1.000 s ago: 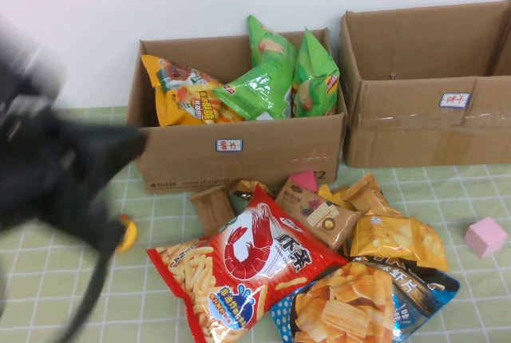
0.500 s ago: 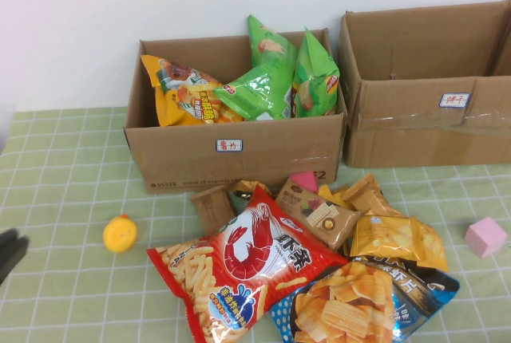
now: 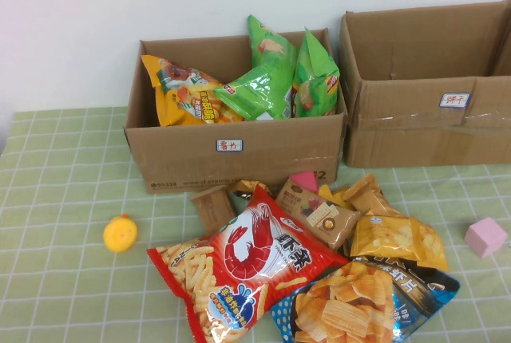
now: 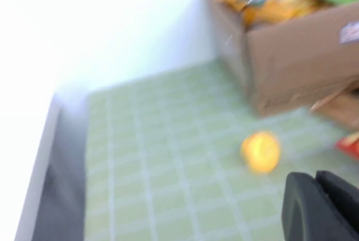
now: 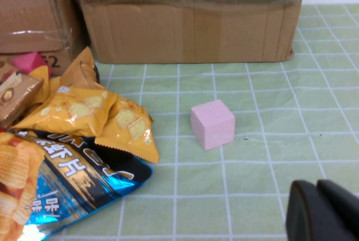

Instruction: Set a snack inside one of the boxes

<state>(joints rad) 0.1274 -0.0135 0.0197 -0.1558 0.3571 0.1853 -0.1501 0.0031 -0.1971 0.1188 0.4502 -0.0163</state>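
A pile of snacks lies on the green checked cloth in front of the boxes: a red shrimp-stick bag (image 3: 247,267), a blue bag of chips (image 3: 359,299), yellow cracker bags (image 3: 395,239) and a brown snack box (image 3: 319,215). The left cardboard box (image 3: 239,151) holds green bags (image 3: 271,72) and an orange bag (image 3: 188,92). The right cardboard box (image 3: 423,120) shows no contents. Neither arm shows in the high view. My left gripper (image 4: 316,180) is shut and empty, above the cloth near the yellow ball. My right gripper (image 5: 317,188) is shut and empty, near the pink cube.
A yellow ball (image 3: 120,234) lies left of the pile and shows in the left wrist view (image 4: 261,151). A pink cube (image 3: 485,237) lies at the right and shows in the right wrist view (image 5: 212,124). A small brown block (image 3: 213,206) stands before the left box. A white wall is behind the boxes.
My left arm, which blurred across the left of the high view, has drawn back off the left edge and is out of that view. The snacks and boxes have not moved.
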